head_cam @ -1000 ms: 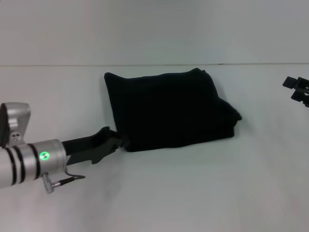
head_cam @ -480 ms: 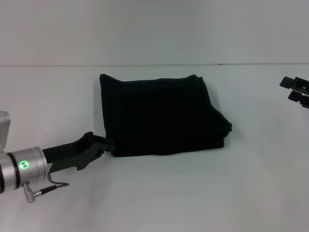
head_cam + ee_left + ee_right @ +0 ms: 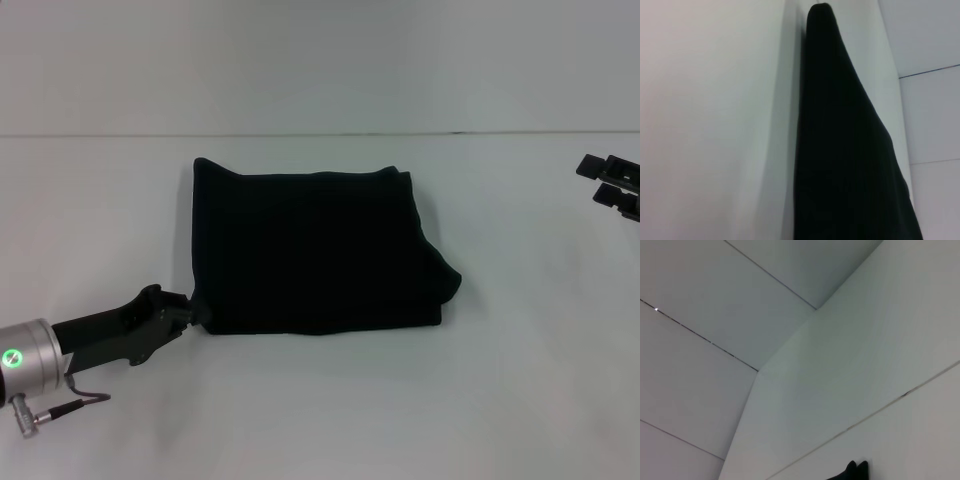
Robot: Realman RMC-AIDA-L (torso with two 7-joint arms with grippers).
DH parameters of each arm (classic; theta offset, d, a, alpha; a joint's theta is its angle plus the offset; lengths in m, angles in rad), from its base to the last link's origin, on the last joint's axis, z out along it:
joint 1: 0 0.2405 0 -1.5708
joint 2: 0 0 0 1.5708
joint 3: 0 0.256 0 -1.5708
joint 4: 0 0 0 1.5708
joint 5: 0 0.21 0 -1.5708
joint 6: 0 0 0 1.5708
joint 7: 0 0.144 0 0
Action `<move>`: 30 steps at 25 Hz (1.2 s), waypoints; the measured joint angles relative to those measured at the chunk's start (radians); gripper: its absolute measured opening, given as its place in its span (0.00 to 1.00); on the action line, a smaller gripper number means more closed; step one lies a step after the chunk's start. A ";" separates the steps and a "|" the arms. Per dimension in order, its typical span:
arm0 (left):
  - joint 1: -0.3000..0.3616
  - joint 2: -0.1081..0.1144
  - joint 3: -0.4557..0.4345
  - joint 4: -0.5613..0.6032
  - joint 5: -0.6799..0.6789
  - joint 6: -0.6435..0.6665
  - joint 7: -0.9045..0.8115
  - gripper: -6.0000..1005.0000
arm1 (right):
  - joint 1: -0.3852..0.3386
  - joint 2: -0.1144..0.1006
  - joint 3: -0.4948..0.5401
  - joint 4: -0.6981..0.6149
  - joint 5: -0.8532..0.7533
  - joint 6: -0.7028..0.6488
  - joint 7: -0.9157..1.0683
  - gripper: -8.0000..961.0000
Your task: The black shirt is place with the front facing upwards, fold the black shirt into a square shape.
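The black shirt (image 3: 315, 250) lies folded into a rough square on the white table (image 3: 320, 420); no lettering or neck label shows. My left gripper (image 3: 192, 313) is at the shirt's near left corner, shut on the cloth there. The left wrist view shows the shirt (image 3: 850, 150) as a dark folded edge running away from the camera, with no fingers in view. My right gripper (image 3: 610, 182) is held off at the far right edge, away from the shirt, with its fingers apart and empty.
The table's far edge meets a pale wall (image 3: 320, 60) behind the shirt. Bare table surface lies in front of the shirt and on both sides of it. The right wrist view shows wall panels (image 3: 790, 340) and a small bit of the black shirt at the bottom edge.
My left gripper has pulled back to the left and toward me, dragging the folded shirt leftward across the table. The right gripper has barely shifted.
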 joint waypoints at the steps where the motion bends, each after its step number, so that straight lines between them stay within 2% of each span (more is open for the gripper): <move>1: 0.000 0.001 0.000 0.000 0.004 0.001 0.000 0.02 | 0.000 0.000 0.000 0.000 0.000 -0.001 -0.002 0.77; 6: 0.013 0.026 -0.014 0.029 0.071 0.033 0.010 0.02 | 0.000 0.000 -0.007 -0.002 -0.004 -0.007 -0.007 0.77; 10: 0.051 0.063 -0.138 0.081 0.082 0.183 0.066 0.09 | -0.001 -0.003 -0.011 -0.009 -0.007 -0.009 -0.029 0.77; 12: 0.071 0.080 -0.228 0.103 0.083 0.308 0.155 0.14 | -0.003 -0.004 -0.012 -0.010 -0.009 -0.012 -0.072 0.77; 13: 0.077 0.082 -0.261 0.117 0.082 0.357 0.220 0.18 | -0.005 -0.004 -0.013 -0.010 -0.010 -0.019 -0.115 0.77; 15: 0.079 0.078 -0.303 0.142 0.080 0.449 0.392 0.25 | -0.007 0.000 -0.015 -0.017 -0.014 -0.036 -0.218 0.77; 17: 0.063 0.072 -0.291 0.159 0.090 0.468 0.523 0.32 | -0.004 0.007 -0.028 -0.037 -0.031 -0.061 -0.359 0.77; 20: 0.010 0.063 -0.249 0.173 0.130 0.388 0.650 0.45 | 0.009 0.033 -0.090 -0.086 -0.073 -0.076 -0.584 0.78; 22: -0.043 0.057 -0.233 0.177 0.159 0.318 0.710 0.55 | 0.026 0.064 -0.132 -0.127 -0.094 -0.061 -0.688 0.78; 25: -0.109 0.052 -0.203 0.187 0.199 0.272 0.755 0.69 | 0.067 0.105 -0.180 -0.173 -0.152 -0.040 -0.714 0.78; 28: -0.157 0.037 -0.126 0.193 0.216 0.245 0.774 0.82 | 0.102 0.120 -0.222 -0.157 -0.183 -0.032 -0.713 0.78; 30: -0.170 0.006 -0.051 0.226 0.239 0.202 0.778 0.88 | 0.124 0.124 -0.240 -0.125 -0.180 -0.016 -0.721 0.78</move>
